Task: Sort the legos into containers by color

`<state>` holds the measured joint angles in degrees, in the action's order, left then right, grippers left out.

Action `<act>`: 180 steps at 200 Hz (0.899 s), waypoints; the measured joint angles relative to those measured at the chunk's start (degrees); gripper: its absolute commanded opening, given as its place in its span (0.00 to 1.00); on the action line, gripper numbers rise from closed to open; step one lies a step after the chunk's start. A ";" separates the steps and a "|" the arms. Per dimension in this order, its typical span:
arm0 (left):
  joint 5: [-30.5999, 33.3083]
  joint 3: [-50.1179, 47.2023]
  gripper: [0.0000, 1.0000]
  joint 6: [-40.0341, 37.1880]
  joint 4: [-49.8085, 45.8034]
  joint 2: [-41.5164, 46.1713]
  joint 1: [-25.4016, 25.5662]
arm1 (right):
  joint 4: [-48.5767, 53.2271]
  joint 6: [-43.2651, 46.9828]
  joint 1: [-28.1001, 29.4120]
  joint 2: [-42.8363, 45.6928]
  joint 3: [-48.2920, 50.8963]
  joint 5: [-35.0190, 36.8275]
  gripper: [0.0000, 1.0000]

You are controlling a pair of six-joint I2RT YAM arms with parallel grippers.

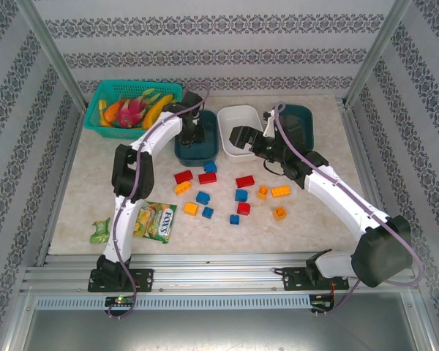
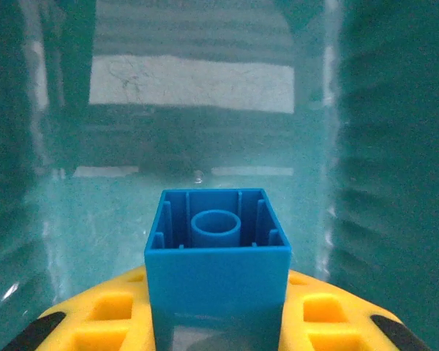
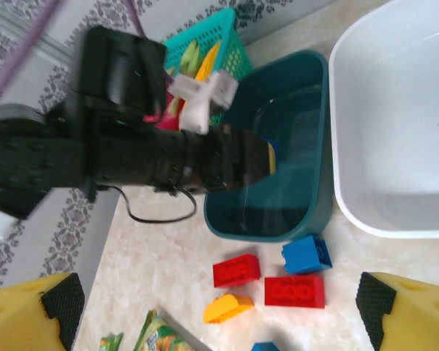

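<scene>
My left gripper (image 2: 218, 311) is down inside the left dark teal tub (image 1: 206, 150), shut on a blue lego (image 2: 218, 248) whose hollow underside faces the camera between the yellow fingers (image 2: 102, 314). My right gripper (image 1: 238, 137) hangs open and holds nothing at the near edge of the white tub (image 1: 241, 117). In the right wrist view it (image 3: 218, 303) is above two red legos (image 3: 238, 269), a blue one (image 3: 307, 254) and an orange one (image 3: 228, 308). A second teal tub (image 1: 300, 121) stands at the right. Several red, blue and orange legos (image 1: 241, 195) lie scattered on the table.
A green lattice basket (image 1: 102, 126) of toy fruit stands at the back left. A candy packet (image 1: 155, 219) and a green wrapper (image 1: 100, 231) lie at the front left. Metal frame posts (image 1: 55, 53) rise at the back corners.
</scene>
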<state>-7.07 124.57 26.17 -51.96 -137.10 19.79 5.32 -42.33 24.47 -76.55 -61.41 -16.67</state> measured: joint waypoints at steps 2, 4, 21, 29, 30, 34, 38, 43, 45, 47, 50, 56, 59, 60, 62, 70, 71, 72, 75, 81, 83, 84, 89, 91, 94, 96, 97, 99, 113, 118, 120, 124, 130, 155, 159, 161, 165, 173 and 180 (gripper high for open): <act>-0.02 0.13 0.23 0.02 0.00 -0.20 0.00 | -0.09 -0.02 -0.02 0.00 0.00 0.13 0.98; -0.02 0.33 0.23 0.02 -0.04 -0.48 0.00 | -0.28 -0.07 -0.07 0.00 0.00 0.26 0.98; -0.35 1.70 0.27 0.17 -0.09 -2.78 0.09 | -1.09 -0.48 -0.37 0.00 0.00 0.85 0.98; -0.42 2.16 0.31 0.42 -0.15 -3.50 0.11 | -1.18 -0.66 -0.37 0.00 0.00 1.03 0.97; -0.42 2.23 0.31 0.44 -0.17 -3.56 0.11 | -1.18 -0.68 -0.37 0.00 0.00 1.07 0.98; -0.44 2.40 0.33 0.59 -0.22 -3.91 0.11 | -1.16 -0.70 -0.37 0.00 0.00 1.09 0.97; -0.44 2.49 0.35 0.79 -0.20 -4.15 0.11 | -1.14 -0.76 -0.37 0.00 0.00 1.18 0.98; -0.46 2.62 0.38 1.03 -0.22 -4.39 0.11 | -1.09 -0.81 -0.37 0.00 0.00 1.29 0.98; -0.44 2.67 0.39 1.07 -0.26 -4.48 0.11 | -1.05 -0.81 -0.37 0.00 0.00 1.31 0.98; -0.44 2.75 0.41 1.11 -0.31 -4.59 0.11 | -1.01 -0.81 -0.37 0.00 0.00 1.38 0.98; -0.46 2.86 0.43 1.42 -0.37 -4.70 0.11 | -0.92 -0.81 -0.37 0.00 0.00 1.46 0.98; -0.52 2.97 0.45 1.75 -0.37 -4.87 0.11 | -0.76 -0.81 -0.37 0.02 0.02 1.75 0.97; -0.59 2.97 0.46 1.62 -0.42 -4.94 0.11 | -0.63 -0.79 -0.37 0.02 0.02 1.86 0.98; -0.59 2.97 0.47 1.66 -0.42 -4.94 0.11 | -0.61 -0.79 -0.37 0.02 0.02 1.90 0.98; -0.63 2.99 0.48 1.84 -0.46 -4.94 0.11 | -0.50 -0.79 -0.37 0.02 0.02 2.03 0.98; -0.74 3.15 0.53 2.19 -0.63 -4.96 0.11 | -0.13 -0.76 -0.37 0.15 0.11 2.51 0.98; -0.79 3.17 0.54 2.21 -0.66 -4.94 0.11 | -0.07 -0.76 -0.37 0.15 0.13 2.54 0.98; -0.81 3.21 0.54 2.12 -0.70 -4.94 0.11 | 0.02 -0.74 -0.37 0.22 0.15 2.60 0.98; -0.83 3.30 0.56 2.23 -0.79 -4.94 0.11 | 0.11 -0.74 -0.37 0.33 0.26 2.80 0.98; -0.85 3.56 0.58 2.36 -0.94 -4.96 0.11 | 0.46 -0.61 -0.39 0.68 0.55 3.21 0.98; -0.85 3.67 0.59 2.58 -0.96 -4.94 0.11 | 0.61 -0.59 -0.39 0.79 0.63 3.41 0.98; -0.85 3.69 0.59 2.58 -0.98 -4.94 0.11 | 0.66 -0.61 -0.39 0.81 0.66 3.41 0.98; -0.85 3.93 0.60 2.60 -1.03 -4.94 0.11 | 1.09 -0.44 -0.39 1.18 0.87 3.80 0.97; -0.85 4.04 0.61 2.62 -1.07 -4.94 0.11 | 1.36 -0.39 -0.42 1.33 0.94 3.89 0.98; -0.83 4.17 0.61 2.58 -1.14 -4.94 0.11 | 1.75 -0.31 -0.50 1.53 0.96 4.00 0.98; -0.85 4.26 0.62 2.62 -1.16 -4.94 0.11 | 1.97 -0.17 -0.57 1.62 0.96 4.09 0.98; -0.83 4.31 0.62 2.64 -1.16 -4.94 0.11 | 2.12 -0.13 -0.61 1.66 0.96 4.13 0.97; -0.85 4.35 0.62 2.62 -1.18 -4.94 0.11 | 2.27 -0.09 -0.70 1.81 0.96 4.26 0.97; -0.83 4.72 0.63 2.67 -1.42 -4.81 0.11 | 3.80 0.68 -0.74 2.67 0.96 5.14 0.98; -0.83 4.98 0.63 2.69 -1.66 -4.74 0.11 | 4.42 0.98 -0.74 3.04 0.96 5.44 0.97; -0.85 5.05 0.63 2.71 -1.68 -4.66 0.11 | 4.83 1.22 -0.74 3.23 0.96 5.57 0.97; -0.85 5.09 0.63 2.78 -1.70 -4.48 0.11 | 5.38 1.64 -0.72 3.52 0.96 5.90 0.97; -0.83 5.11 0.64 2.82 -1.77 -3.96 0.11 | 6.58 2.29 -0.70 4.09 0.94 6.47 0.98; -0.94 4.44 0.70 3.45 -2.05 1.62 0.13 | 12.70 4.98 -0.57 6.32 0.70 9.33 0.96; -1.09 3.93 0.71 3.61 -1.88 2.99 0.13 | 13.68 5.22 -0.46 6.60 0.66 9.84 0.96; -1.27 3.50 0.71 3.65 -1.73 4.07 0.13 | 14.38 5.31 -0.35 6.80 0.66 10.21 0.96; -1.46 2.51 0.71 3.74 -1.40 6.12 0.13 | 15.67 5.46 -0.26 7.15 0.59 10.93 0.95; -2.03 0.17 0.74 3.89 -0.59 10.62 0.17 | 18.36 5.51 -0.22 7.80 0.50 12.24 0.92; -2.69 -2.60 0.75 4.00 0.74 15.10 0.28 | 20.57 5.53 -0.22 8.24 0.46 13.31 0.91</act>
<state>-9.76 121.97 30.17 -51.22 -121.99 20.08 25.89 -36.80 24.25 -68.31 -60.95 -3.36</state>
